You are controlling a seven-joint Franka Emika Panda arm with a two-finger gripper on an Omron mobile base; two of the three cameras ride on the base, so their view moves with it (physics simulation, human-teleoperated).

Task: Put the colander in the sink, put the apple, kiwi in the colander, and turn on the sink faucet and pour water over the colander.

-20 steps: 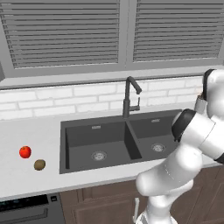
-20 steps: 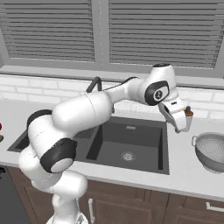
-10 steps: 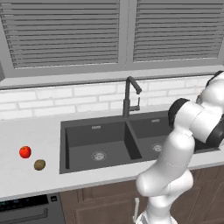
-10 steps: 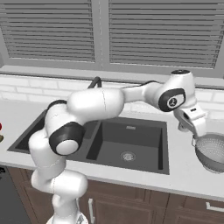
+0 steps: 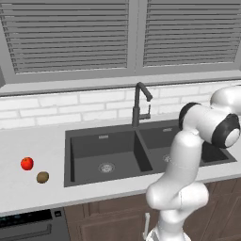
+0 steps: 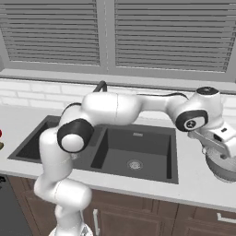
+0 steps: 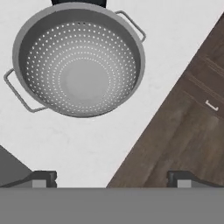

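A white robot arm reaches to the right end of a pale worktop (image 6: 193,186), its jaws spread wide and holding nothing, hanging above a colander (image 7: 78,61) that stands upright on the worktop to the right of the sink (image 5: 141,153), near the front edge. In the hand view the colander lies toward the top, off the line of the gripper (image 7: 111,177), so a straight descent would likely meet bare worktop or only clip the near rim. The rim is thin and round; a pinch placed off-centre could tip the bowl or push it toward the edge, where cabinet doors drop away below. The apple (image 5: 27,163) and kiwi (image 5: 43,177) sit close together on the worktop, left of the sink, well apart from the arm. The faucet (image 5: 140,103) stands behind the divider between the basins. Count: one colander with two side handles, one apple, one kiwi, one faucet, one sink with two basins, both empty.
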